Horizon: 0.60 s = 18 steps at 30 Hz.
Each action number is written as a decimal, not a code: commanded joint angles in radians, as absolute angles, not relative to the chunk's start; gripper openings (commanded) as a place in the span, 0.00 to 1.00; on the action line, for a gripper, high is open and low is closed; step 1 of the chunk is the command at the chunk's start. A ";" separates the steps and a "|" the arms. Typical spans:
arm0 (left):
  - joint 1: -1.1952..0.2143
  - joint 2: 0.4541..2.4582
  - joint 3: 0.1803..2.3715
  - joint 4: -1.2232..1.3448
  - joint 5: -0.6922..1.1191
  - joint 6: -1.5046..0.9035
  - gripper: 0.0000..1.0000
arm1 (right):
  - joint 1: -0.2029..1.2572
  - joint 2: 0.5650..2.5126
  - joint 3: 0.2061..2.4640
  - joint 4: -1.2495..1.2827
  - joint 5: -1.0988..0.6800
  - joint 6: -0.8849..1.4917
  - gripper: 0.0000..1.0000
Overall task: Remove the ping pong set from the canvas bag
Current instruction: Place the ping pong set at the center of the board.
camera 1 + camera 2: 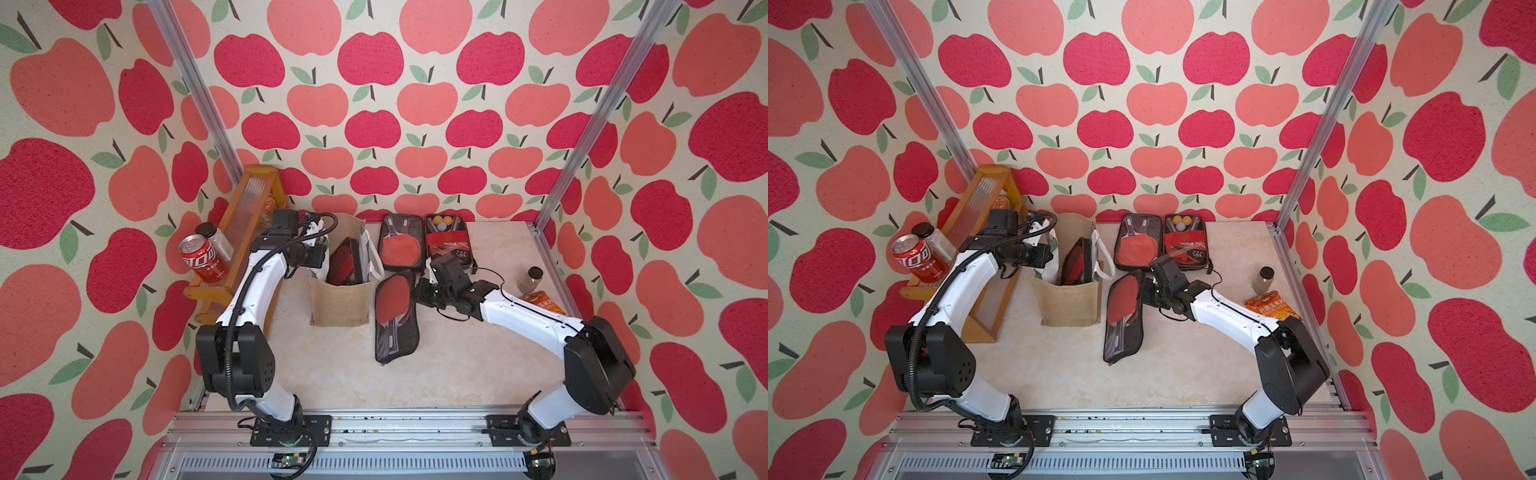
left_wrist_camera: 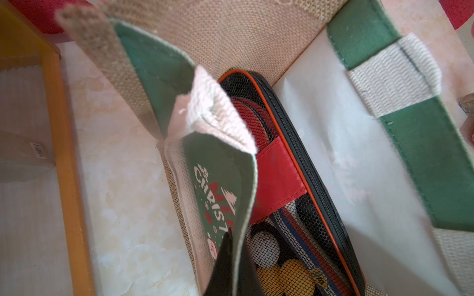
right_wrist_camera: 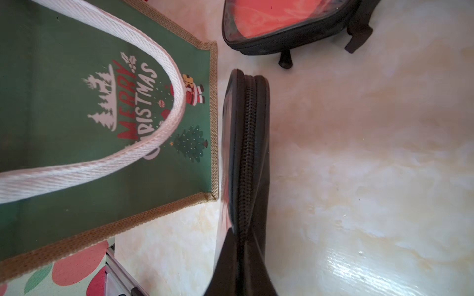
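The desk (image 1: 478,353) carries the bag (image 1: 340,303), upright with its top open, on the left arm's side. The first set (image 2: 282,179) stands zipped inside the bag, the second set (image 3: 246,143) is tilted outside, just beside the bag, and the third set (image 1: 428,245) lies opened flat at the desk's far edge. The left tool (image 2: 230,246) is clamped on the bag's side wall; the right tool (image 3: 241,246) is clamped on one end of the second set.

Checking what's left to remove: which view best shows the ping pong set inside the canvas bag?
Left wrist view: it looks into the canvas bag at the ping pong set, mesh, red band and balls clear. In both top views its dark edge and part of its red face show. The right wrist view shows another case instead.
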<state>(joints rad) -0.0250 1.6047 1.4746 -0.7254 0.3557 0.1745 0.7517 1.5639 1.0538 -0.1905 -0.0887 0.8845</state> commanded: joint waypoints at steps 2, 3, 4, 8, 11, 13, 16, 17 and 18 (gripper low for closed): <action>-0.033 1.612 1.464 -0.755 0.374 0.184 0.00 | 0.749 1.544 0.969 -0.169 -0.117 0.897 0.00; -0.033 1.612 1.464 -0.756 0.374 0.184 0.00 | 0.750 1.545 0.950 -0.164 -0.117 0.900 0.00; -0.035 1.613 1.464 -0.755 0.373 0.186 0.00 | 0.750 1.548 0.929 -0.162 -0.118 0.906 0.00; -0.039 1.618 1.468 -0.757 0.369 0.186 0.00 | 0.749 1.550 0.860 -0.129 -0.110 0.917 0.00; -0.042 1.623 1.471 -0.758 0.367 0.186 0.00 | 0.748 1.565 0.827 -0.089 -0.107 0.926 0.00; -0.046 1.625 1.473 -0.760 0.365 0.187 0.00 | 0.745 1.591 0.823 -0.067 -0.115 0.929 0.00; -0.049 1.627 1.476 -0.762 0.358 0.190 0.00 | 0.746 1.629 0.821 -0.038 -0.127 0.946 0.00; -0.051 1.626 1.475 -0.762 0.355 0.192 0.00 | 0.745 1.636 0.819 -0.029 -0.131 0.950 0.00; -0.050 1.624 1.475 -0.763 0.353 0.193 0.00 | 0.746 1.641 0.817 -0.022 -0.133 0.955 0.00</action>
